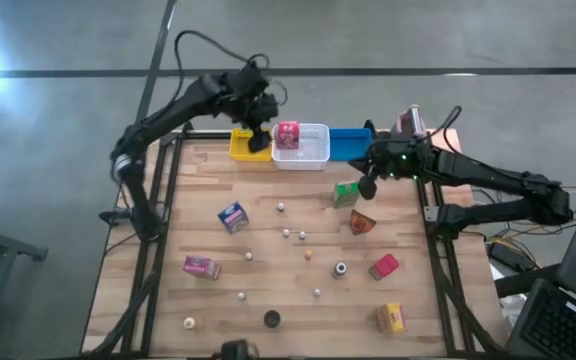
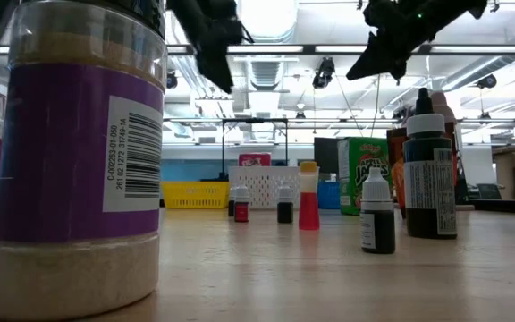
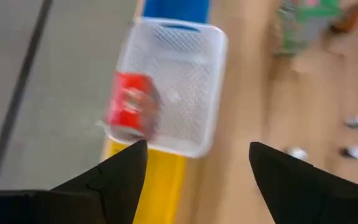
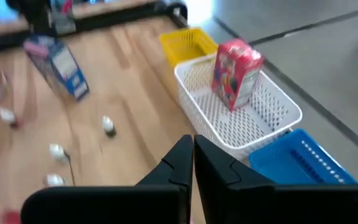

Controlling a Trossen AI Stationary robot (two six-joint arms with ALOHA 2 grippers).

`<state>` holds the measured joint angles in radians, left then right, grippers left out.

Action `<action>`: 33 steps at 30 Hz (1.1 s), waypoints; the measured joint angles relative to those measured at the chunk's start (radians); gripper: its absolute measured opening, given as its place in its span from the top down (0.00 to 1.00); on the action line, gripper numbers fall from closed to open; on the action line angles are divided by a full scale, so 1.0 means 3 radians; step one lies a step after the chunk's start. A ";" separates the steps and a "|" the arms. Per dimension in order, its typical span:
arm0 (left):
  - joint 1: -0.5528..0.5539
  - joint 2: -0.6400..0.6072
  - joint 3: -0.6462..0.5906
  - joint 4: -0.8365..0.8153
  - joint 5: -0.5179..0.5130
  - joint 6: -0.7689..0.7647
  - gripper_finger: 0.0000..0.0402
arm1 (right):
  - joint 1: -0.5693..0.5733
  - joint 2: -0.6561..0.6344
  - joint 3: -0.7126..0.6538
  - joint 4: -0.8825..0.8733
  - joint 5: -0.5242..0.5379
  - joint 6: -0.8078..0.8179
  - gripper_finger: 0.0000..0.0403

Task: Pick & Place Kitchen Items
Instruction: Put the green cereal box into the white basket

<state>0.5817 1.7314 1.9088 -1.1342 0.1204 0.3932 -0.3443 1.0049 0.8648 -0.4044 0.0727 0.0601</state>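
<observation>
A red-pink packet [image 1: 288,135] stands upright inside the white basket [image 1: 313,158], at its end toward the yellow bin [image 1: 240,146]; it also shows in the left wrist view [image 3: 131,109] and the right wrist view [image 4: 235,71]. My left gripper [image 1: 259,138] [image 3: 197,168] is open and hangs above the seam between the yellow bin and the white basket, holding nothing. My right gripper [image 1: 368,186] [image 4: 193,163] is shut and empty, in the air beside the green packet [image 1: 345,193]. The blue [image 1: 232,216], pink [image 1: 201,266], brown [image 1: 362,222], red [image 1: 384,266] and yellow [image 1: 391,318] packets lie on the table.
A blue bin [image 1: 348,143] sits right of the white basket along the far edge, with a pink-grey device [image 1: 406,124] beyond it. Small bottles and round pieces [image 1: 288,233] dot the table's middle and near part. A big spice jar [image 2: 79,152] stands close to the low camera.
</observation>
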 joint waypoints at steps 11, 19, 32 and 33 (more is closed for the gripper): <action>-0.0212 -0.1249 -0.1751 0.0752 -0.0022 -0.0562 0.29 | 0.0003 0.0650 0.1104 -0.1178 -0.0007 -0.0357 0.68; -0.0229 -0.1932 -0.2416 0.1064 -0.0026 -0.0896 0.29 | 0.0001 0.1171 0.1560 -0.1574 -0.0007 -0.0686 0.54; -0.0251 -0.2320 -0.2859 0.1530 0.0148 -0.0992 0.29 | 0.0004 0.1380 0.1740 -0.1974 -0.0008 -0.0877 0.46; -0.0252 -0.2317 -0.2888 0.1547 0.0148 -0.0992 0.29 | 0.0004 0.1370 0.1740 -0.1974 -0.0008 -0.0858 0.45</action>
<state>0.5061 1.0363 1.0425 -0.6700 0.1650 0.0956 -0.3431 1.4158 1.3869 -0.9967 0.0704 -0.1973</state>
